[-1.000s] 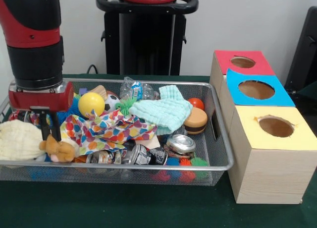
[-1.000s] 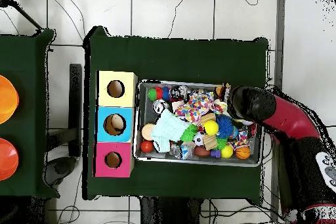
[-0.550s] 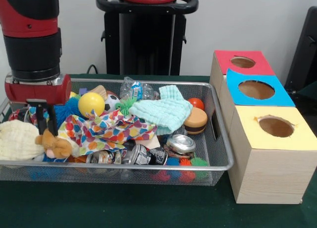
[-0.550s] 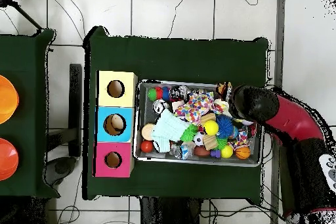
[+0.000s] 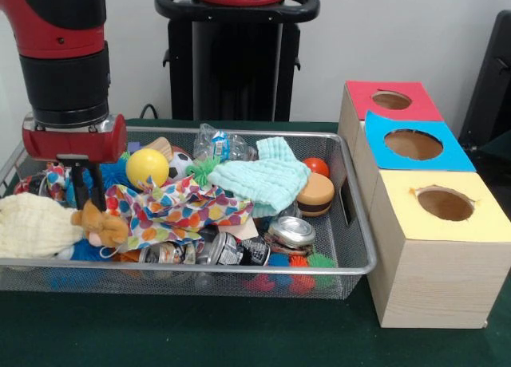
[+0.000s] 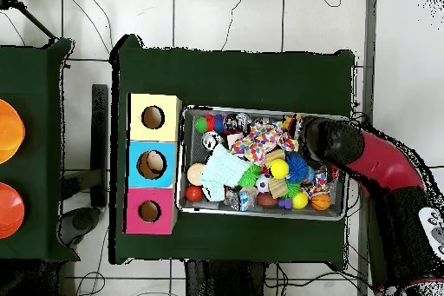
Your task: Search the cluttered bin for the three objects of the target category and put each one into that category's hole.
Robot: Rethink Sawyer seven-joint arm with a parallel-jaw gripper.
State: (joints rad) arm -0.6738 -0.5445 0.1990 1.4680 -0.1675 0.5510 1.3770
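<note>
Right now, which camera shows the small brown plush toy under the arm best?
The front view: the brown plush toy is in plain sight at the bin's end, held in the gripper. In the overhead view the red arm covers that corner, so the toy cannot be picked out.

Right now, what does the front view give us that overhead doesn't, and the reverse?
Front only: the end effector holding the small brown plush toy at the bin's end away from the boxes, plus the silver can and toy burger seen side-on. Overhead only: the arm hides the end effector, but an object shows inside the blue box's hole, and two orange discs lie on a separate table. Both: the mesh bin, polka-dot cloth, yellow ball, and the yellow, blue and red boxes.
</note>
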